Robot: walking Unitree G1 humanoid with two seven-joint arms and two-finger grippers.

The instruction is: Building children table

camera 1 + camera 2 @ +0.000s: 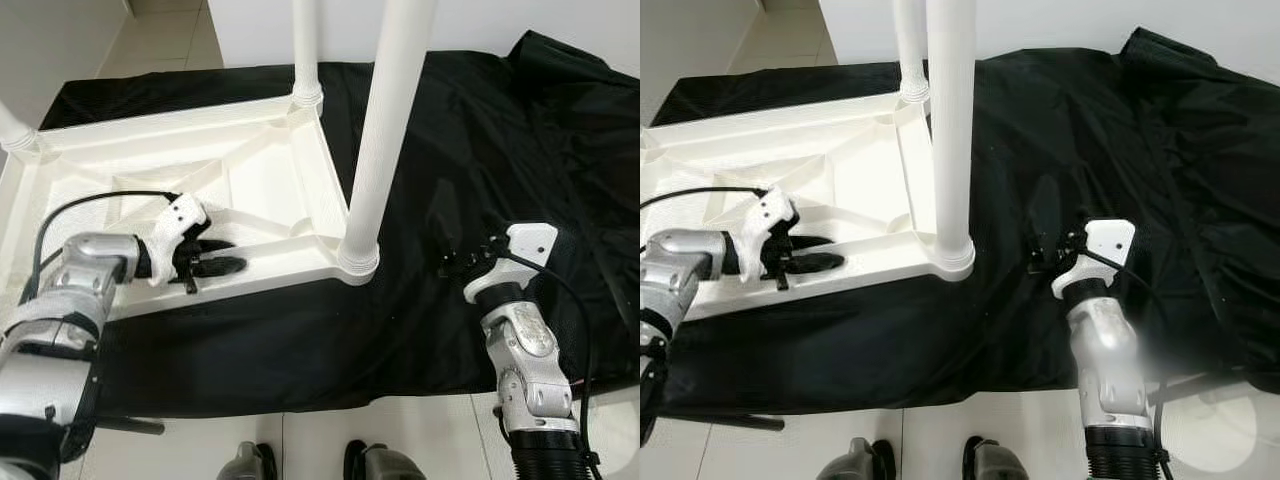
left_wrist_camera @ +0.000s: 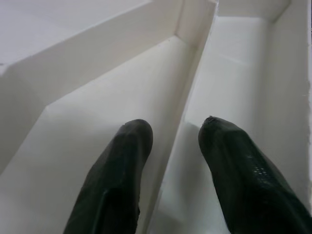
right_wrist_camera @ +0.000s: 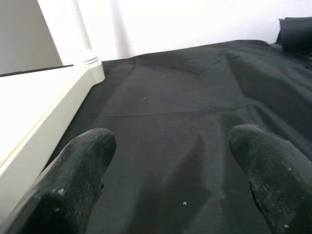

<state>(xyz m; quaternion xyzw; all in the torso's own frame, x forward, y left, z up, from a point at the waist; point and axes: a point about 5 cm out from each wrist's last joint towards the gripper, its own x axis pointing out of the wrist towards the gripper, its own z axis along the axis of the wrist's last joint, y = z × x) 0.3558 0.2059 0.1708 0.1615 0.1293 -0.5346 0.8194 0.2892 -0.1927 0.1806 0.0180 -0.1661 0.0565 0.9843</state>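
The white ribbed children's table (image 1: 250, 170) lay upside down on black cloth (image 1: 470, 130), left gripper (image 1: 215, 258) jaws straddling a rib, right gripper (image 1: 455, 262) jaws apart.

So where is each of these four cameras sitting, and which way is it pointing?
Left eye: on the head, looking down at the upturned table on the black cloth; both arms show.
Right eye: beside it, same scene; shares the near leg and both claws.
Left wrist: looks along the open left claw, straddling a table rib.
Right wrist: looks along the open right claw over the cloth towards that leg.
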